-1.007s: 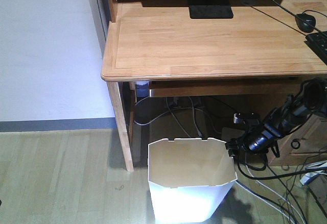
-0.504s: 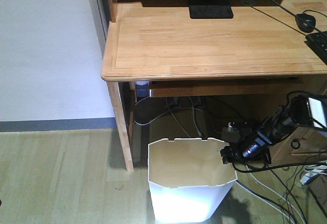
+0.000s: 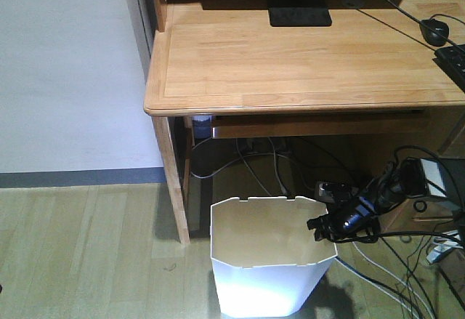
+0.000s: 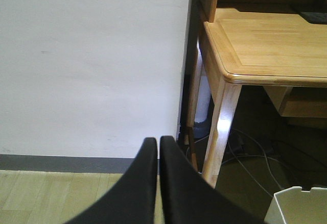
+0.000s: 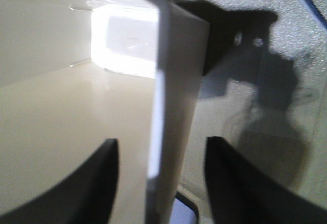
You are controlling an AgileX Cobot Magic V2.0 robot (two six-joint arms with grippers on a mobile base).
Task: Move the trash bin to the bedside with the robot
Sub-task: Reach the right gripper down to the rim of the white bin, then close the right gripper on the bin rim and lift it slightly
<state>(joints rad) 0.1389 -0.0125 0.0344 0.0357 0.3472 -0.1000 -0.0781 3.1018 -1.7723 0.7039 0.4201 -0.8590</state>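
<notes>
The white faceted trash bin (image 3: 270,279) stands on the floor in front of the desk, and its rim corner shows low in the left wrist view (image 4: 301,207). My right gripper (image 3: 317,226) sits at the bin's right rim. In the right wrist view this gripper (image 5: 162,141) is open, and the bin's thin wall (image 5: 171,81) stands between its fingers, one inside the cream interior and one outside. My left gripper (image 4: 157,140) is shut on nothing and points at the white wall. The bedside is out of view.
A light wooden desk (image 3: 305,57) stands behind the bin, with its leg (image 3: 173,181) to the bin's left. Tangled cables (image 3: 407,261) and a power strip (image 3: 330,187) lie on the floor at the right. A white wall with a grey baseboard (image 3: 73,177) is on the left.
My right arm has come down and to the left, from beside the bin to its right rim. The bin and my left gripper have not moved.
</notes>
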